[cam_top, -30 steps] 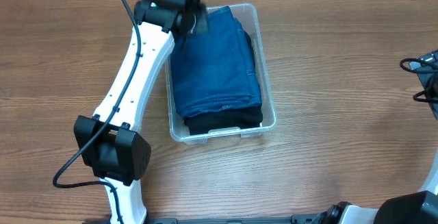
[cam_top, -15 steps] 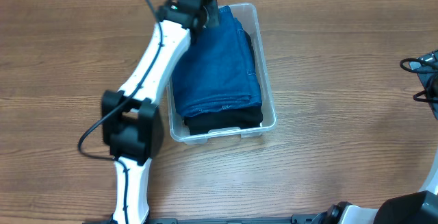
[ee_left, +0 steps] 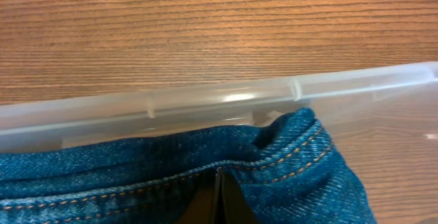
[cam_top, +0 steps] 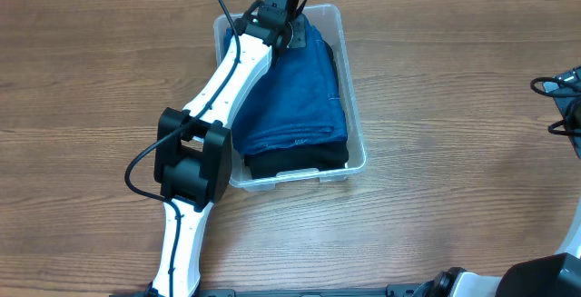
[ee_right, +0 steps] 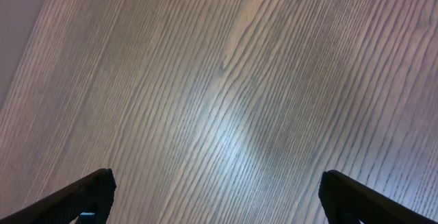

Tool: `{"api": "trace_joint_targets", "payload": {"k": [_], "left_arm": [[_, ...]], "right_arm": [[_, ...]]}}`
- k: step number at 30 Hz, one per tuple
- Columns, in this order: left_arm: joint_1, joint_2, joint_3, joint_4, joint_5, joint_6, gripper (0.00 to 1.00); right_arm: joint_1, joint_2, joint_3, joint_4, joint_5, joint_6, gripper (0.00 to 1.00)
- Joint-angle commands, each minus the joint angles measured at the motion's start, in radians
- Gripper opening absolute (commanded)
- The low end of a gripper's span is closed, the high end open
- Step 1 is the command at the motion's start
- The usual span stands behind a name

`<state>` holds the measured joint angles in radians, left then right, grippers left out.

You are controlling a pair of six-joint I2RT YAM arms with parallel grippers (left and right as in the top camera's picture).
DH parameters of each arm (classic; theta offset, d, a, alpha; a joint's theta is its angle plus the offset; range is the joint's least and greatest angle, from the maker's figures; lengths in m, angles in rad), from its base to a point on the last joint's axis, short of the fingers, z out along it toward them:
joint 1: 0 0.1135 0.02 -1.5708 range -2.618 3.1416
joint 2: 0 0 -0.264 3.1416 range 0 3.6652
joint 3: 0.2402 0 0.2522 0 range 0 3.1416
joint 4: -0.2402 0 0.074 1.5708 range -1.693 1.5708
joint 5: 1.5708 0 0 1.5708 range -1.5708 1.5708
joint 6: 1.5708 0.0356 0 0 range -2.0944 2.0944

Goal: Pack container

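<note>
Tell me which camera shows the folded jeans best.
Overhead: most of the folded jeans show, lying in the container. Left wrist gives only a stitched edge by the container wall. Right wrist shows just tabletop.

Left arm [cam_top: 231,74] above jeans [cam_top: 304,88] in container [cam_top: 350,79]

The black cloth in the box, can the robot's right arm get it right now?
Probably not easily. The black cloth lies under the blue jeans in the container, with only its near edge showing, and the left arm stretches over that container. The right gripper hangs open above the table.
</note>
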<state>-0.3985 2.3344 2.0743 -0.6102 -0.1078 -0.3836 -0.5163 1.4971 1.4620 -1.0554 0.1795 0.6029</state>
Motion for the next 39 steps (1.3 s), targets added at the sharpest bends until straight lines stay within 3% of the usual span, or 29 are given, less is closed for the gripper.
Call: {"api": "trace_joint_targets", "payload": {"k": [1, 10, 15, 25, 30, 39], "left_arm": [[-0.023, -0.001, 0.054, 0.005, 0.023, 0.039, 0.04], [-0.056, -0.077, 0.088, -0.035, 0.024, 0.040, 0.04], [-0.075, -0.051, 0.074, -0.121, 0.023, 0.003, 0.04], [-0.079, 0.031, 0.038, -0.135, 0.021, -0.008, 0.04], [-0.079, 0.003, 0.061, -0.089, 0.023, 0.042, 0.04], [-0.082, -0.171, 0.107, -0.183, 0.064, 0.047, 0.04]], "right_arm": [[-0.003, 0.000, -0.005, 0.006, -0.002, 0.008, 1.00], [-0.003, 0.000, -0.005, 0.006, -0.002, 0.008, 1.00], [-0.003, 0.000, -0.005, 0.006, -0.002, 0.008, 1.00], [-0.003, 0.000, -0.005, 0.006, -0.002, 0.008, 1.00], [-0.003, 0.000, -0.005, 0.006, -0.002, 0.008, 1.00], [-0.003, 0.000, -0.005, 0.006, -0.002, 0.008, 1.00]]}}
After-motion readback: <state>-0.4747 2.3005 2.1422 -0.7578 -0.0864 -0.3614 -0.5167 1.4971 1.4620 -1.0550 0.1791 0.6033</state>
